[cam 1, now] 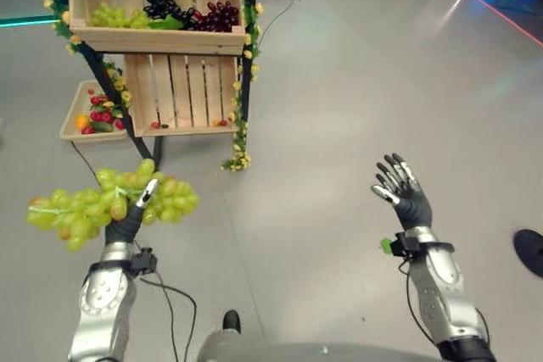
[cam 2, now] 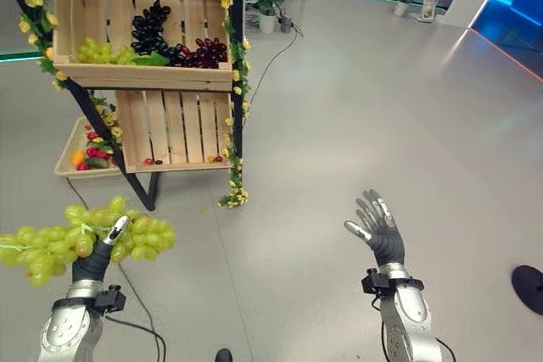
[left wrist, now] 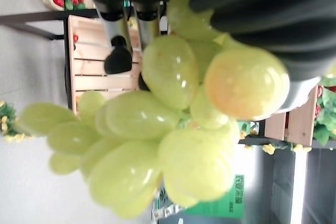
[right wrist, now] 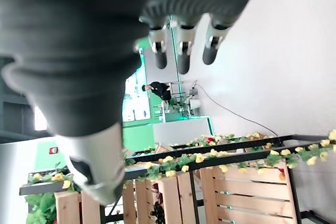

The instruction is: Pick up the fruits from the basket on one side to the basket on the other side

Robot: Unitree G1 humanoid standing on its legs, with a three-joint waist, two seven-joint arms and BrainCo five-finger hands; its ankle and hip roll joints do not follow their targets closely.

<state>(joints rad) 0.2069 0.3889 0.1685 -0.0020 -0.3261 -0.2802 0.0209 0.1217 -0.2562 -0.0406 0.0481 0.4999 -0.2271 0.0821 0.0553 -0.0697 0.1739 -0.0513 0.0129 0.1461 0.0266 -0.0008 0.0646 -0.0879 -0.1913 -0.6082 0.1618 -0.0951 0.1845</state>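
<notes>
A green grape bunch (cam 1: 102, 205) hangs clasped in the raised left hand (cam 1: 127, 219); the right hand (cam 1: 403, 191) is spread empty.

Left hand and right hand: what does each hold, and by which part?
The left hand is closed on the green grape bunch, gripping it from below near its middle. The right hand is open and holds nothing.

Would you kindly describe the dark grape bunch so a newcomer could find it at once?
Find the wooden crate at the top of the flower-trimmed stand. The black grape bunch lies against its back slats, between green grapes on the left and dark red grapes on the right; it alone is nearly black.
</notes>
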